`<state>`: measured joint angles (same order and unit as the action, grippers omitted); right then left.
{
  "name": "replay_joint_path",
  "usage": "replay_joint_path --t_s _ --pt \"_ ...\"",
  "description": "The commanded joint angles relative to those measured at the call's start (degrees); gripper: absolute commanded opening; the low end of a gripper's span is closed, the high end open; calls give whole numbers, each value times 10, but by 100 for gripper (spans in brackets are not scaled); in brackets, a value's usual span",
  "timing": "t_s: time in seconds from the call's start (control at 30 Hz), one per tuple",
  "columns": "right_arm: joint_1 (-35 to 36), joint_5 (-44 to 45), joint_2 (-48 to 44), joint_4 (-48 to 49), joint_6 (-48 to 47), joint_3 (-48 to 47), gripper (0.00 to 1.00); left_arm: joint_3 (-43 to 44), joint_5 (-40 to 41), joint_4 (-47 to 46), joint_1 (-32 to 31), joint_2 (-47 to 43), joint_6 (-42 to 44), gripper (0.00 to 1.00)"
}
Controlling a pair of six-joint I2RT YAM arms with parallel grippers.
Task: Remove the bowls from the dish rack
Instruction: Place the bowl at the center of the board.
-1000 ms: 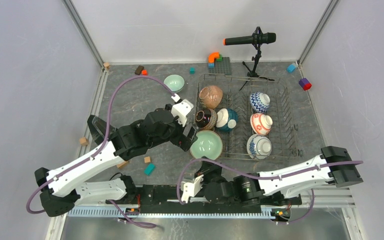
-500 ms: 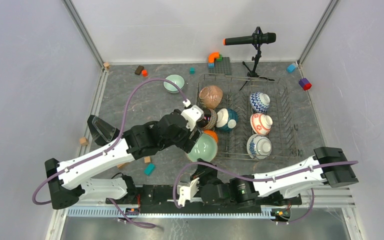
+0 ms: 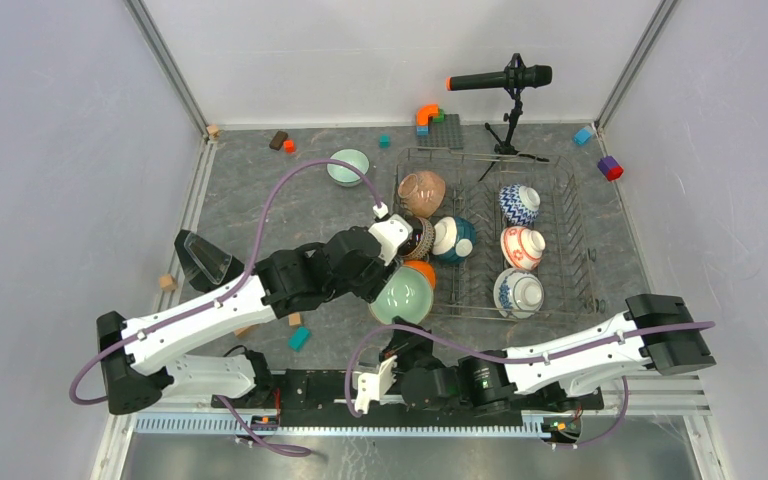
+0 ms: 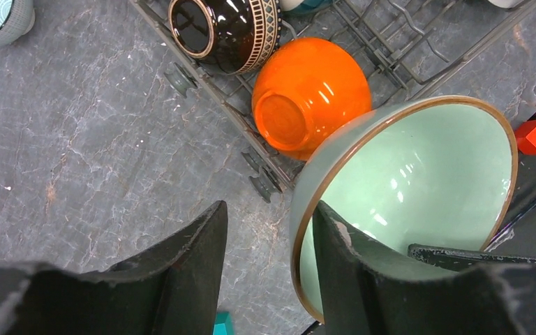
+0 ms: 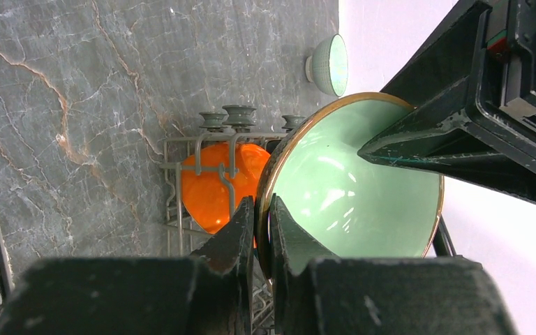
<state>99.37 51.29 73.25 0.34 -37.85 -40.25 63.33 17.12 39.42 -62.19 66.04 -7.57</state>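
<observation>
My left gripper (image 4: 271,230) straddles the wall of the green bowl (image 4: 419,174). One finger lies inside against the glaze and the other stands outside with a gap, so it is spread rather than pinching. My right gripper (image 5: 259,209) is narrowed to a slit, and the bowl's brown rim runs up between its fingers. I judge the grip is now on that side.

A second ago this bowl was already held in the air, mouth up, over the near-left corner of the rack (image 3: 480,313), and my right gripper sat further to the right. Now the bowl is a little further left, still with its mouth facing up. The orange bowl (image 4: 314,94) it was covering is in plain view, upside down on the wires. The dark striped bowl (image 4: 227,31) lies just behind it.

For the task, this looks like a hand-over at the rack's edge: the green bowl is loosened but not yet set on the tabletop (image 4: 77,139). One pale bowl (image 3: 348,166) already sits there, beyond the rack's far-left corner. The orange, the striped and five more bowls are in the rack.
</observation>
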Motion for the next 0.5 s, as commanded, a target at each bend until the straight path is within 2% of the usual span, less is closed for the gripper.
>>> replay_joint_path --t_s 0.0,0.23,0.4,0.47 --pt "4 23 0 44 -19 -26 0 14 1 1 -5 5 23 52" --pt "6 25 0 45 -19 -24 0 15 -9 2 -8 8 23 28" --pt "7 33 3 48 -16 -23 0 18 -8 2 -8 9 16 3" --pt "8 37 4 49 -11 -24 4 17 -7 2 -8 9 12 2"
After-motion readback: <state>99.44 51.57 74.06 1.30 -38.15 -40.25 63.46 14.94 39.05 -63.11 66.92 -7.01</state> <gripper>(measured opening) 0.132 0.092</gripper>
